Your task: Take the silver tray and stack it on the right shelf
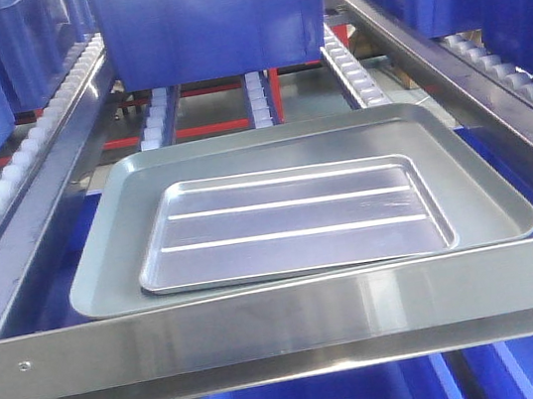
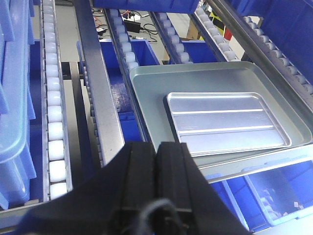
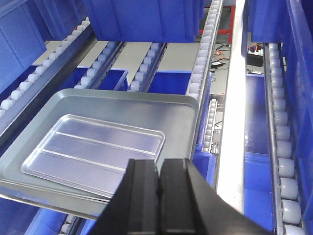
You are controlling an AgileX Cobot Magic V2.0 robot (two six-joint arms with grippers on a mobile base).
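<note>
1. Trays first: two of them, the silver tray [image 1: 290, 222] lying flat inside the larger grey tray [image 1: 104, 254], nested so the small one sits toward the front rim of the big one and cannot slide off the slope
2. Both rest on the right shelf [image 1: 266, 330], held back by its polished front rail; I judge the stacking to be done already, since neither arm holds anything
3. The left gripper [image 2: 157, 161] hangs ahead of the rail with its two black fingers pressed together and nothing between them; the silver tray lies beyond it and to its right, well apart
4. The right gripper [image 3: 159, 178] is likewise closed up on nothing, fingers almost touching; the silver tray lies beyond it and to its left, clear of the fingertips
5. Both tools seem drawn back so the shelf front is free
6. Count in the front view: two trays, one big blue bin [image 1: 209, 17] up the slope behind them, more blue bins at either side and below, and several roller rails [image 1: 3, 179] whose white rollers are too many to count
</note>
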